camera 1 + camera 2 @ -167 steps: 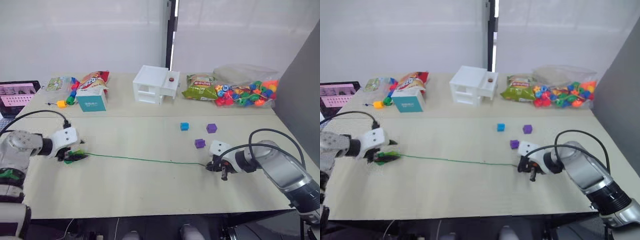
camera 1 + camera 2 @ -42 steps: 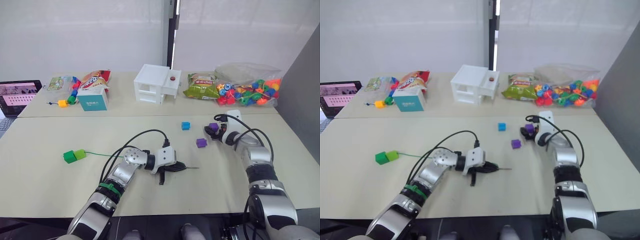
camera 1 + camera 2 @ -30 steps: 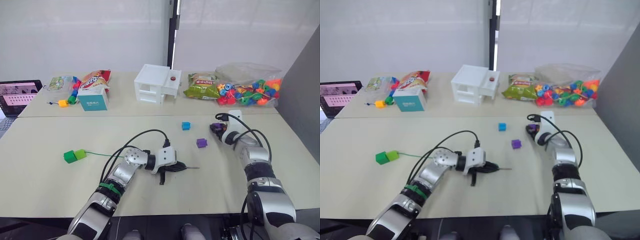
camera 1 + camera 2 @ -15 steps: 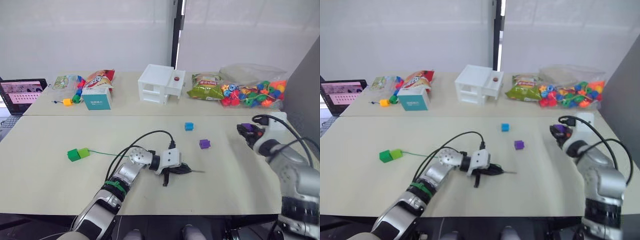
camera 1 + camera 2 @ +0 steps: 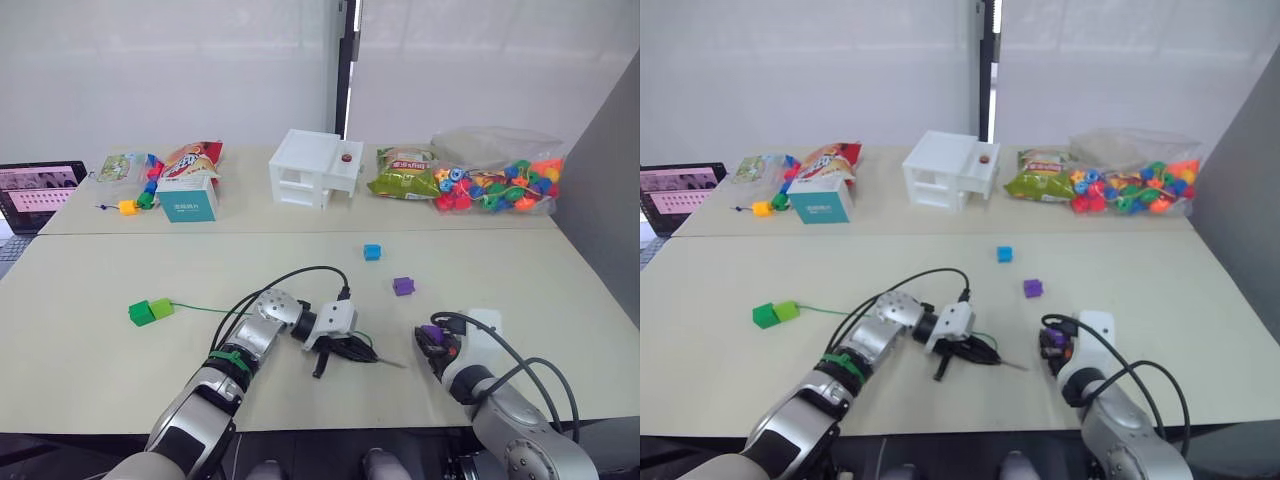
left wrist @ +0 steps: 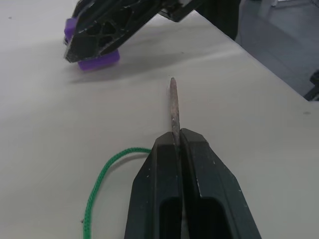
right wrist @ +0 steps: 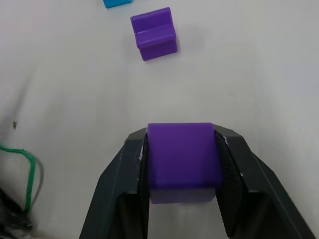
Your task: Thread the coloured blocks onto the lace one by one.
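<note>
Lace (image 5: 200, 308): thin green cord, limp along its run, stiff only at the brownish needle tip (image 6: 173, 104). Best held on the tip, close behind the point, so it steers. Left gripper (image 6: 175, 144) does that now: jaws closed on the tip, point jutting forward, cord looping slack behind.

Purple cube (image 7: 182, 155): small hard plastic, light, likely slick; wants flat-face pinch with the bore left clear. Right gripper (image 7: 182, 164) has jaws clamped on two opposite faces, cube seated between them.

Relative to the needle tip: held cube just beyond the point, near, not touching. Two green blocks (image 5: 150, 311) sit at the lace's far end. Second purple cube (image 5: 403, 286) and blue cube (image 5: 371, 252) lie loose on the bench (image 5: 100, 370), further off.
</note>
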Controlling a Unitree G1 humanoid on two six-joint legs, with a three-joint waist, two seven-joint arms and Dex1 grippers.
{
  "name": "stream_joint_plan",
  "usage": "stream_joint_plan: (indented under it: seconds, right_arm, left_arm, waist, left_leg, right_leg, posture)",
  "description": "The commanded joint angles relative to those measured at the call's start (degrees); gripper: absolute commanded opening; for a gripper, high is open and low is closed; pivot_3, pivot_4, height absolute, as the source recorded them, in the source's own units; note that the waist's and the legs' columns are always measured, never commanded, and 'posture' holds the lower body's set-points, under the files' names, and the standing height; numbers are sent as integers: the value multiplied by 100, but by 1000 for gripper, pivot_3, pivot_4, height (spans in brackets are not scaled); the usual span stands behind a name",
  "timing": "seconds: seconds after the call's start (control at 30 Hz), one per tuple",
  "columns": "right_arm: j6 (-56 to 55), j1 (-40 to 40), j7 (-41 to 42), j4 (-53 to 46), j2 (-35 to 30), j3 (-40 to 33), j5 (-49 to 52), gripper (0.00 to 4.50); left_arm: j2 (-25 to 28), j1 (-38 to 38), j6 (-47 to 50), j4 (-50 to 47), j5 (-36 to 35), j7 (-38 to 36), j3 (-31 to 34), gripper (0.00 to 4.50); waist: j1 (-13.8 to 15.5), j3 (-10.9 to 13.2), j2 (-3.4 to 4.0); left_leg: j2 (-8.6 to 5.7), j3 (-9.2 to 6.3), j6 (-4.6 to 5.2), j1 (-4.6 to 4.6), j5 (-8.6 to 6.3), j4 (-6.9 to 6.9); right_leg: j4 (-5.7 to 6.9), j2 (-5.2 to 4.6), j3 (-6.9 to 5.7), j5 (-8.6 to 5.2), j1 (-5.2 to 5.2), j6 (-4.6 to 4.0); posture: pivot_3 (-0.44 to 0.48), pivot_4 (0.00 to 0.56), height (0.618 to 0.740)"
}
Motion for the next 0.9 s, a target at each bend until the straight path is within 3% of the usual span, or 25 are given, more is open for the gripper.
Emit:
stream_joint_plan:
  seconds: [0.03,0.1,0.13,0.17,0.2,0.33,0.47,0.57,0.67,0.73,0.9]
  right_arm:
    - [-203,51,-69,10,80,257,-194,1174]
    - [-237,30,-87,53,192,246,-183,2183]
    - [-174,-46,7,-8,79,179,-135,2472]
    - [-109,-134,120,-57,-102,81,-109,2556]
    - [-46,-231,277,-89,-327,-44,-61,3244]
    - [502,-860,1442,-94,-1465,-808,918,4479]
    - [445,-1204,3376,137,-3080,-1284,1933,4479]
    - [159,-1270,4263,646,-4032,-1315,1902,4479]
    - [-798,-946,5413,1046,-5346,-501,997,4479]
    - [-1534,-933,5979,1330,-5836,39,503,4479]
    - [-3151,-1738,6688,2299,-6004,1374,-842,4479]
  left_arm:
    - [56,-43,-50,11,60,40,49,0]
    - [59,-33,-85,16,91,94,33,0]
    - [42,-18,-82,-4,88,132,34,0]
    - [28,-2,-74,-26,84,157,33,0]
    - [16,19,-48,-55,70,163,31,0]
    - [3,95,34,-162,24,167,17,0]
    - [1,111,24,-173,49,267,35,0]
    - [-3,108,-9,-173,75,376,51,0]
    - [-13,106,-38,-202,76,539,94,0]
    - [-3,109,-62,-203,91,635,106,0]
    - [10,165,-33,-254,146,784,99,0]
  waist:
    - [-10,0,0]
    - [-11,0,0]
    - [-10,0,0]
    - [-11,0,0]
    - [-10,0,0]
    - [2,0,0]
    - [7,1,0]
    - [32,3,-4]
    - [72,4,-4]
    - [73,4,-5]
    - [44,5,-6]
  left_leg:
    - [0,0,0,0,0,0]
    - [0,0,0,2,0,1]
    - [1,0,0,3,0,0]
    - [1,0,0,3,0,0]
    - [1,0,0,2,0,0]
    - [-5,1,0,1,0,4]
    - [-1,-1,5,4,-3,0]
    - [-2,-1,9,4,-4,1]
    - [-5,2,9,5,-4,5]
    - [-2,3,9,8,-4,6]
    - [0,12,8,14,-3,7]
  right_leg:
    - [-1,0,0,0,1,0]
    - [-2,0,0,0,3,0]
    - [-2,0,0,0,4,0]
    - [-1,1,0,0,4,0]
    - [-1,0,0,0,2,0]
    - [-6,-4,1,0,9,1]
    - [-9,-1,-1,0,13,0]
    - [-16,-2,-2,0,23,1]
    - [-20,-5,-1,-1,29,3]
    - [-21,-2,-2,-2,30,4]
    - [-22,-4,0,-2,31,5]
  posture:
    - [0,150,740]
    - [0,150,740]
    - [0,150,740]
    - [0,150,740]
    - [0,150,740]
    - [0,150,740]
    - [0,150,740]
    - [0,150,740]
    - [0,150,740]
    - [0,150,740]
    - [0,150,740]
